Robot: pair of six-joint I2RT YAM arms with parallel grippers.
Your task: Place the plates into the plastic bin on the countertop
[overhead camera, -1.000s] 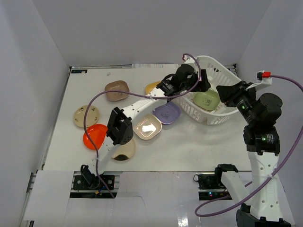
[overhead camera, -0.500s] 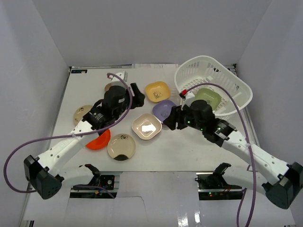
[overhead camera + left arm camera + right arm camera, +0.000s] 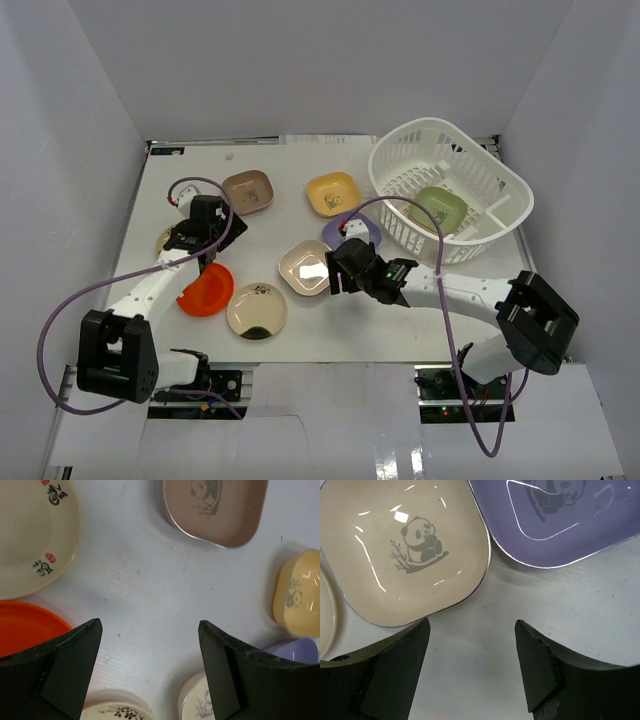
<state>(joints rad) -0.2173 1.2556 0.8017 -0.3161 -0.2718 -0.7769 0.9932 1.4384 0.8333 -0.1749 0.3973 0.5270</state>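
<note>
Both pairs of my fingers stand apart and hold nothing.

My left gripper (image 3: 149, 626) hangs over a bare patch of the flat white countertop (image 3: 340, 330) on the left half, with plates around it:
- a brown rounded-square plate (image 3: 247, 191) on the far side;
- a cream round plate with red and black characters (image 3: 30, 535) to the far left;
- an orange round plate (image 3: 205, 290) to the near left;
- a tan round plate (image 3: 257, 310) on the near side.

My right gripper (image 3: 472, 625) is at mid-table, over bare surface. It sits just near of the gap between a cream rounded-square plate with a panda print (image 3: 412, 550) and a purple rounded-square plate (image 3: 560, 515). Those two lie just beside each other. Whether my right fingertips touch the surface I cannot tell.

A yellow rounded-square plate (image 3: 332, 193) sits just far of the purple one.

The white oval plastic bin with lattice sides (image 3: 490, 240) stands at the far right, well apart from my left gripper and nearer my right. One green rounded-square plate (image 3: 438, 208) lies inside it. Seven plates lie on the countertop outside it.
</note>
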